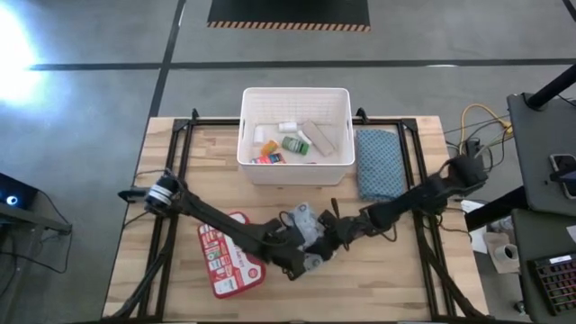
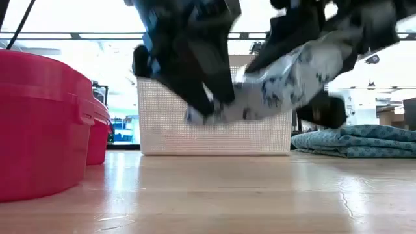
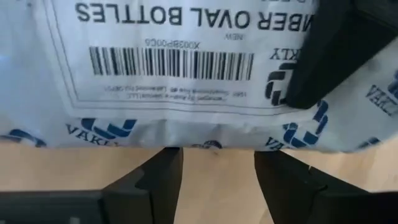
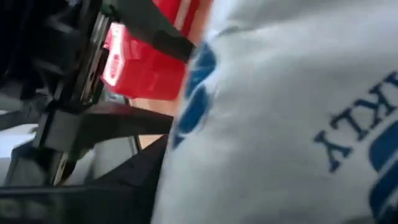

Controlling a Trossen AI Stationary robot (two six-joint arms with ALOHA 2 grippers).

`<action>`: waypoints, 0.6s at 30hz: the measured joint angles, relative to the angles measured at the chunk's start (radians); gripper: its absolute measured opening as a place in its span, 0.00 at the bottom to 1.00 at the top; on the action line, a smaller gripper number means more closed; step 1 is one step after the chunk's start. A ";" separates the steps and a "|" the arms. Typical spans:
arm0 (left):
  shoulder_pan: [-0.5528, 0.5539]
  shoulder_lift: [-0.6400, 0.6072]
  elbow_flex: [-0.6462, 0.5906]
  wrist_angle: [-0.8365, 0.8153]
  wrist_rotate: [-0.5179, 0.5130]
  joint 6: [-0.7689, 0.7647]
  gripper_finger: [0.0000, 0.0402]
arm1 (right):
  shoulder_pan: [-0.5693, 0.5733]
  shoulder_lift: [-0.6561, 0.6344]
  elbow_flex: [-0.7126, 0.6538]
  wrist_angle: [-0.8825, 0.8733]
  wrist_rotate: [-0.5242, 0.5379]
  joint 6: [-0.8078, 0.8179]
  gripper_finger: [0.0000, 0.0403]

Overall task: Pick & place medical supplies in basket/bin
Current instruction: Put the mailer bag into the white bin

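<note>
The grey-white bottle pack (image 1: 310, 231) (image 2: 286, 78), printed blue and bearing a barcode label (image 3: 174, 62), hangs above the table between both grippers. My right gripper (image 1: 333, 234) (image 2: 305, 65) is closing on it. My left gripper (image 1: 301, 254) (image 3: 217, 162) is open, with its fingers at the pack's lower left end (image 2: 198, 116). The red first-aid case (image 1: 229, 261) (image 2: 39, 123) lies flat on the table to the left. The white basket (image 1: 297, 91) (image 2: 214, 123) at the far edge holds a green bottle (image 1: 294, 144), a white roll and small boxes. My right gripper holds the bottle pack by its right-hand part, one finger (image 3: 336, 56) lying over the labelled face (image 3: 261, 68); it comes slanting from the table's right. The pack is lifted clear and slopes down toward the left. Whether my left gripper's fingertips (image 3: 165, 168) touch the pack's edge, I cannot tell.
A folded blue cloth (image 1: 378, 162) (image 2: 357, 140) lies right of the basket. Black frame rails (image 1: 180, 162) run along the table's left and right sides. Bare wood (image 1: 387, 279) shows near the front edge, right of the red case.
</note>
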 joint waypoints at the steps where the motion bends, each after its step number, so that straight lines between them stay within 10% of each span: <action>1: -0.002 -0.024 0.000 -0.007 -0.021 0.014 0.45 | -0.001 -0.027 0.016 -0.047 0.023 -0.012 0.48; 11: -0.076 -0.354 0.001 -0.074 -0.349 -0.019 0.45 | -0.034 -0.396 0.275 -0.528 0.424 -0.299 0.41; 18: -0.190 -0.572 -0.015 -0.308 -0.557 -0.188 0.45 | -0.447 -0.385 0.628 -0.801 0.412 -0.637 0.45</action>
